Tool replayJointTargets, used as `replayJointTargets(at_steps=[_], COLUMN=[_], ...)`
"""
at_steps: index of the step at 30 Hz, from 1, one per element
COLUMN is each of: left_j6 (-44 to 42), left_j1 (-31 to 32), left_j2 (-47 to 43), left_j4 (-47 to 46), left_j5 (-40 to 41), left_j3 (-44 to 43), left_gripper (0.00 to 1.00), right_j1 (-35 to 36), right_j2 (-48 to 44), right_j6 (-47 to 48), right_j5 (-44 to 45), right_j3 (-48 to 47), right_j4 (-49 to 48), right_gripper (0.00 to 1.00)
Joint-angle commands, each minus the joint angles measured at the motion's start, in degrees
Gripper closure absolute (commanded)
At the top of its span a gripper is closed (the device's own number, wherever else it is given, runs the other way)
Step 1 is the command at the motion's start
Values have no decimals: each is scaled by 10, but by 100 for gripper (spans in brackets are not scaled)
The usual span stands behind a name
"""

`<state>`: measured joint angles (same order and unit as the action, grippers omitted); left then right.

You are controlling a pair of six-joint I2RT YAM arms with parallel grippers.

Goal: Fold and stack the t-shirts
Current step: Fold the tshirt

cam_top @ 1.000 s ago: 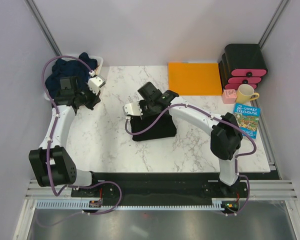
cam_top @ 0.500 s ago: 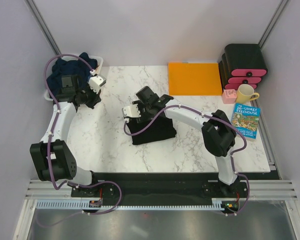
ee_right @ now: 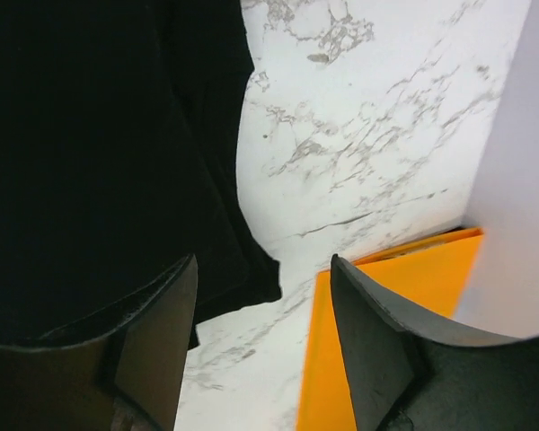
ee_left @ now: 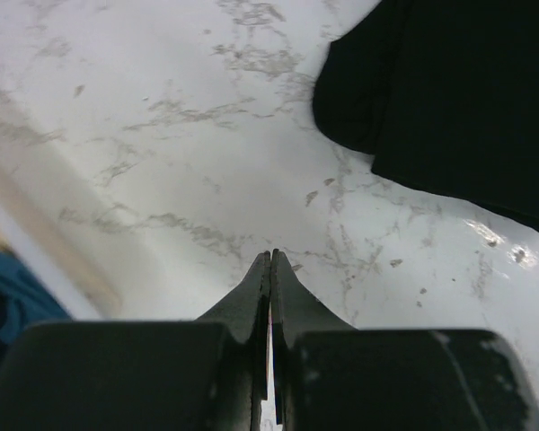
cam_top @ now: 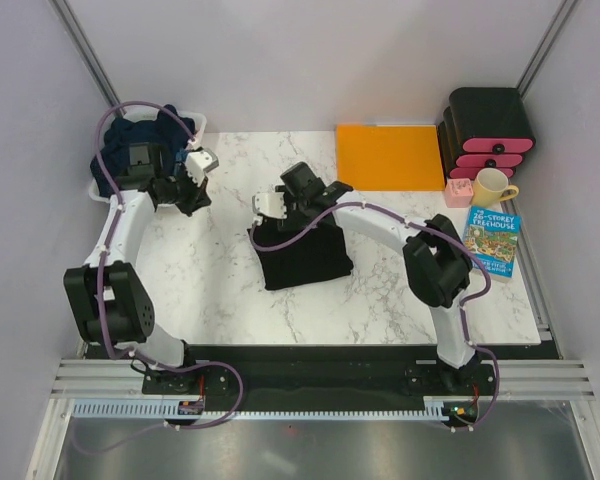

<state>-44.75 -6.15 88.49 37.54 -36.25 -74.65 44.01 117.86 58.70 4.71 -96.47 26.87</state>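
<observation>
My right hand has let go and drawn back over the far edge of the folded black t-shirt, its fingers now spread and empty. The near strip of counter lies bare, and the shirt sits mid-counter, well in from every edge. Farther left, my left hand hovers over marble with its fingers pressed together. Beyond it, the white bin at the far left holds the navy t-shirts.
</observation>
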Motion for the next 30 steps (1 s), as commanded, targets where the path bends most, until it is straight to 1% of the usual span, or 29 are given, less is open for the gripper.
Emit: replayJointTargets(at_steps=[1,2,3,4,5,6,8,9,12,15,18,19,20,21,22,27,28,30], left_j6=[-119,-127,-130,-127,-123,-115,-111,-106,-106,-104,-97,-94,-90,-86,-85,-80,-79,-78], left_j1=[37,43,47,54,54,72,90,103,117,123,127,128,128,130,131,139,140,143], left_j2=[68,77,85,94,107,114,132,137,163,197,215,219,222,224,231,246,248,251], left_j4=[144,171,178,182,186,188,195,196,212,236,244,245,245,246,249,263,262,263], left_j5=[-102,-116,-121,-137,-142,-146,-155,-154,-153,-145,-131,-125,-124,-123,-118,-108,-105,-102], left_j3=[-51,-58,-61,-63,-69,-74,-87,-91,-112,-150,-179,-185,-196,-201,-205,-235,-236,-237], left_gripper=[98,98,98,98,98,98,86,81,79,59,54,42,32,6,0,0,0,0], right_j1=[-76,-93,-109,-138,-152,-173,-193,-208,-219,-219,-219,-219,-219,-219,-219,-226,-228,-231], right_j2=[16,25,32,46,52,58,78,87,126,159,177,182,185,186,192,213,216,223], right_j6=[-163,-189,-214,-242,-257,-264,-272,-274,-261,-228,-213,-211,-209,-207,-206,-198,-198,-200], right_j5=[-92,-119,-189,-217,-245,-287,-335,-376,-425,-481,-517,-526,-527,-526,-525,-514,-514,-508], right_j3=[-105,-142,-155,-173,-179,-182,-196,-204,-236,-265,-268,-268,-267,-266,-268,-286,-290,-297], right_j4=[69,104,122,148,157,164,188,197,241,295,316,319,319,318,318,316,315,312], right_gripper=[32,32,33,32,32,32,32,32,32,33,35,35,36,36,36,38,40,42])
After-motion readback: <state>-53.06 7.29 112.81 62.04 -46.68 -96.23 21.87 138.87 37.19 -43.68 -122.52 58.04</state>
